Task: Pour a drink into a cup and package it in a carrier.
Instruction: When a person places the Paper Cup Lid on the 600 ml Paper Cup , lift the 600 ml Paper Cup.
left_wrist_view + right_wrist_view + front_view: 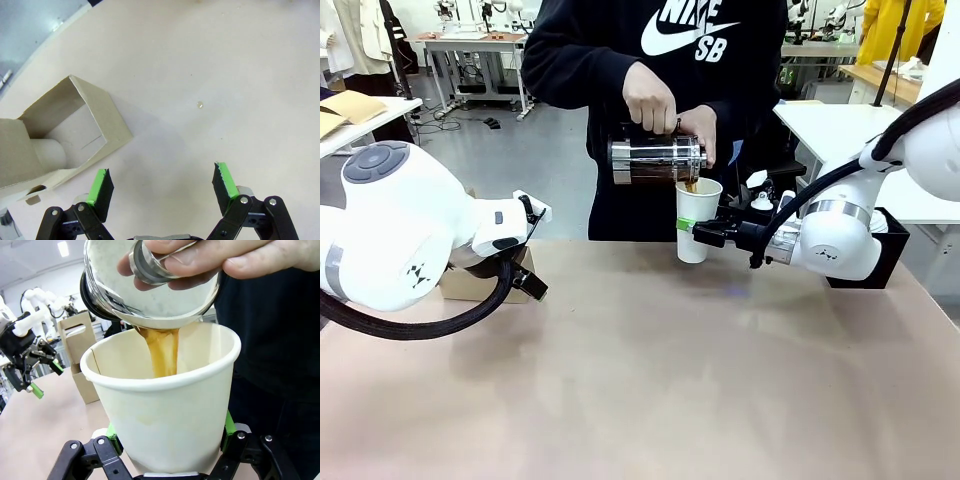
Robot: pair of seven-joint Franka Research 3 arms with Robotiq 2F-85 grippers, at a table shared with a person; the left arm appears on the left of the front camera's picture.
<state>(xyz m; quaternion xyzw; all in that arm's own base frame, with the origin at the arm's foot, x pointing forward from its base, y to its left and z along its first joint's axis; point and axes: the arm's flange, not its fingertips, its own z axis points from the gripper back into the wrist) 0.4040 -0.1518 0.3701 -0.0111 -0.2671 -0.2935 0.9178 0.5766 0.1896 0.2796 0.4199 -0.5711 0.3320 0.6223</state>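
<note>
Your right gripper (706, 233) was clamped around the lower part of the open white cup (698, 215), keeping it upright at the far edge of the table (650, 380), right in front of the person. Both of the person's hands (655, 100) tipped the glass pitcher (655, 160) over the rim, and a stream of the brown drink (161, 352) ran into the cup. Your left gripper (162, 182) hung wide open and empty over the table, just beside the cardboard carrier (65, 130) on the left side.
</note>
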